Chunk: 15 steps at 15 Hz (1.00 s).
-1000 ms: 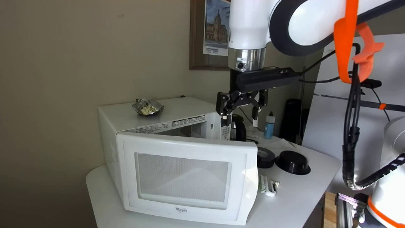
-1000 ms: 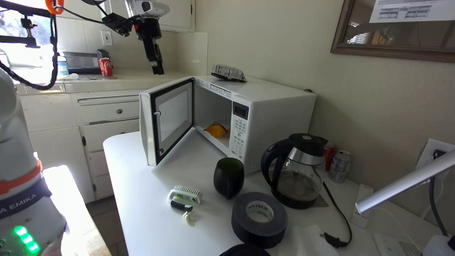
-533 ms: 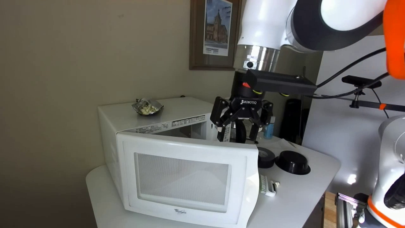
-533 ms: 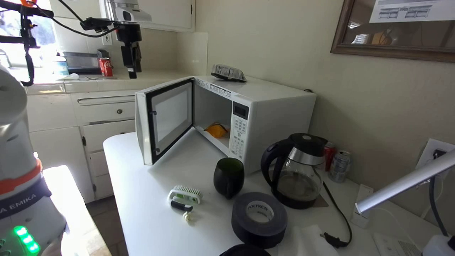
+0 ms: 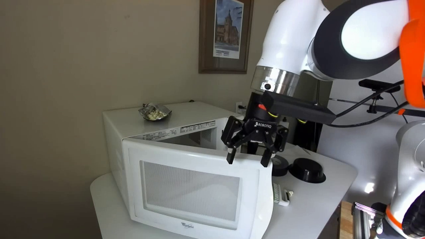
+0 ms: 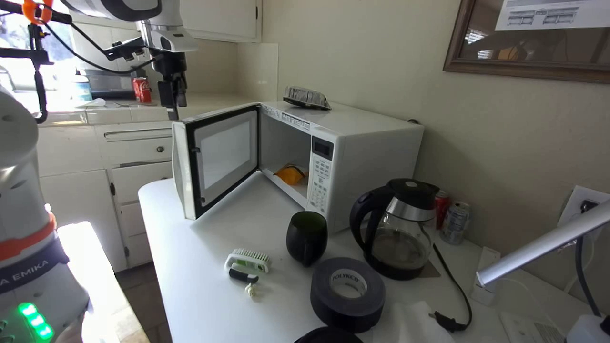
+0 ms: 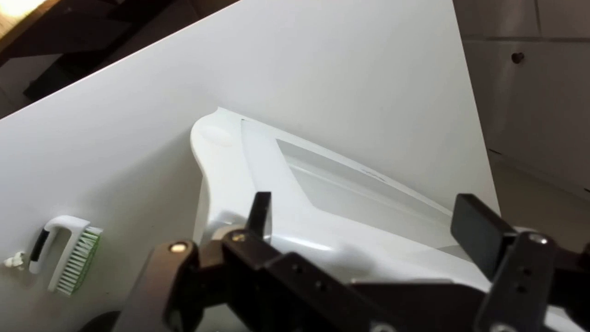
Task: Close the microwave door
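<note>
the tool (image 5: 248, 160), lettered robotiq, is spread wide by the top edge of the whirlpool door (image 5: 196, 192), standing open from the microwave (image 6: 376, 166) on the counter (image 6: 190, 271); the arm base (image 6: 28, 276) reads emika.

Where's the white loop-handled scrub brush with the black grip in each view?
In an exterior view: white scrub brush, lower right of centre, right of the white microwave door.
In an exterior view: scrub brush, lower left of centre, below the microwave door.
Wrist view: scrub brush, far left, below middle.
Shared landmark: microwave door, in all three.
</note>
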### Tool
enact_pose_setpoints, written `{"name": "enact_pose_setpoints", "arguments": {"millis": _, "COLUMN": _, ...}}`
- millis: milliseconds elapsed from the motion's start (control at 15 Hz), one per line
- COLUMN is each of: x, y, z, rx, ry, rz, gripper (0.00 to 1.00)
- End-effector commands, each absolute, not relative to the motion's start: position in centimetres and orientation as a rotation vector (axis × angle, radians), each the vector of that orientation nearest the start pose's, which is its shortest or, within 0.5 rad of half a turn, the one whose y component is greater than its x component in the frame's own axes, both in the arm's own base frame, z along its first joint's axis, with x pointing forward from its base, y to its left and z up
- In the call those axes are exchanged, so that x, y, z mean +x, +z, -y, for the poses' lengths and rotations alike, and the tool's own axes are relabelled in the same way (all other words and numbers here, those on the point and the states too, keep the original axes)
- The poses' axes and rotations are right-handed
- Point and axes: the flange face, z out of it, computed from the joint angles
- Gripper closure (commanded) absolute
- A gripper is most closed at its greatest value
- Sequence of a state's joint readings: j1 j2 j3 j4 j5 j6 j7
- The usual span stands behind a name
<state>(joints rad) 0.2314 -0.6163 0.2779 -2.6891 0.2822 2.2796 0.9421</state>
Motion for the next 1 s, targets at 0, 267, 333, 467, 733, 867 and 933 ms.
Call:
{"name": "enact_pose_setpoints", "arguments": {"millis": 0, "x": 33.0, "y": 41.8, "z": -17.6, "rx": -2.803, "ry": -0.189, "rz": -0.955, "gripper": 0.00}}
{"name": "enact_pose_setpoints", "arguments": {"millis": 267, "x": 34.3, "y": 41.7, "z": -15.7, "rx": -2.850, "ry": -0.357, "rz": -1.014, "gripper": 0.00}}
{"name": "enact_pose_setpoints", "arguments": {"millis": 333, "x": 34.7, "y": 41.9, "z": -15.1, "rx": -2.853, "ry": -0.403, "rz": -1.024, "gripper": 0.00}}
{"name": "enact_pose_setpoints", "arguments": {"millis": 467, "x": 35.8, "y": 42.0, "z": -13.8, "rx": -2.854, "ry": -0.504, "rz": -1.032, "gripper": 0.00}}
{"name": "enact_pose_setpoints", "arguments": {"millis": 733, "x": 37.9, "y": 41.1, "z": -10.9, "rx": -2.873, "ry": -0.599, "rz": -1.108, "gripper": 0.00}}
{"name": "enact_pose_setpoints", "arguments": {"millis": 867, "x": 38.7, "y": 40.0, "z": -9.5, "rx": -2.891, "ry": -0.594, "rz": -1.156, "gripper": 0.00}}
{"name": "enact_pose_setpoints", "arguments": {"millis": 933, "x": 39.1, "y": 39.6, "z": -8.8, "rx": -2.903, "ry": -0.597, "rz": -1.169, "gripper": 0.00}}
